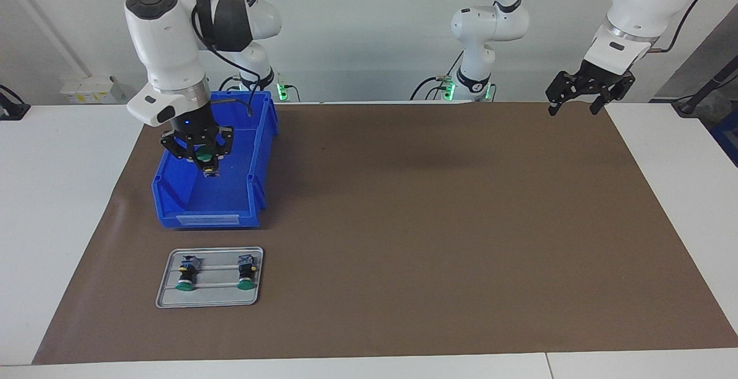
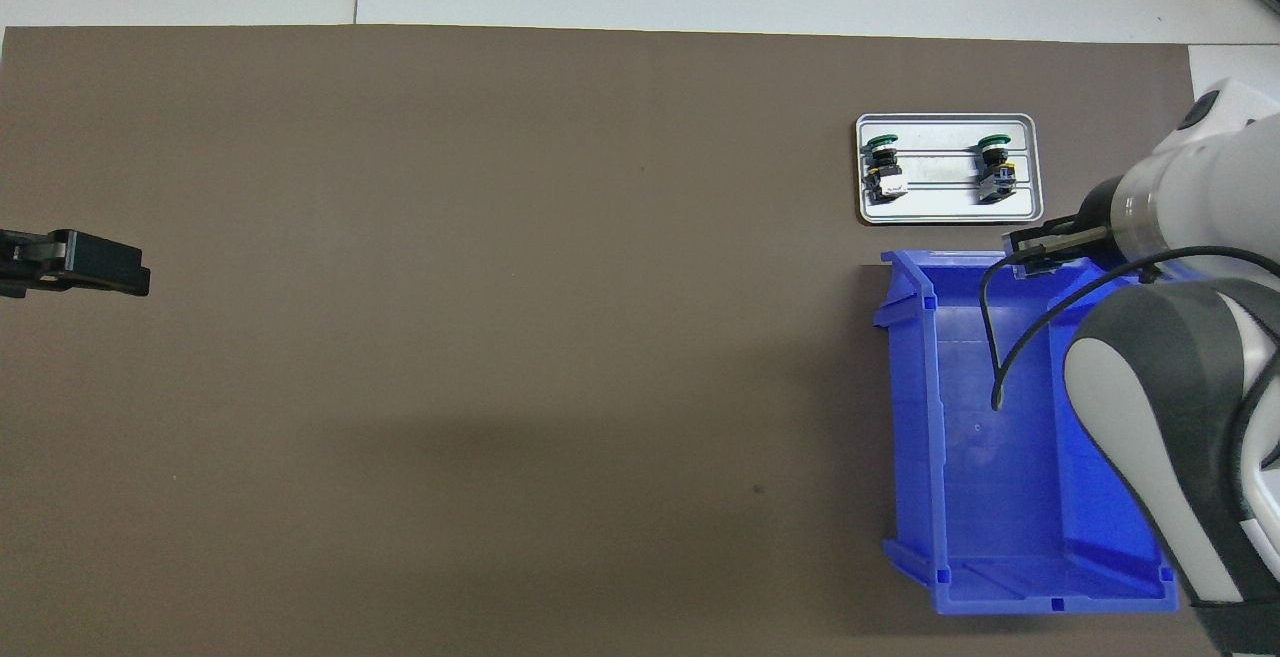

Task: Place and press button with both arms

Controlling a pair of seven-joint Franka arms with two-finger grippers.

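Note:
My right gripper [image 1: 206, 160] hangs over the blue bin [image 1: 207, 217], shut on a green-capped button [image 1: 203, 154] whose barrel points down. In the overhead view only part of the right gripper [image 2: 1040, 249] shows, over the bin's rim; the held button is hidden there. Two more buttons [image 1: 185, 276] [image 1: 247, 274] lie on the silver tray [image 1: 210, 303], caps turned away from the robots. My left gripper [image 1: 573, 111] waits open and empty, up in the air over the brown mat's corner at the left arm's end.
The tray [image 2: 948, 215] lies just farther from the robots than the bin [image 2: 980, 457], both at the right arm's end. A brown mat [image 1: 432, 223] covers the table. A black cable [image 2: 1000, 357] droops from the right arm over the bin.

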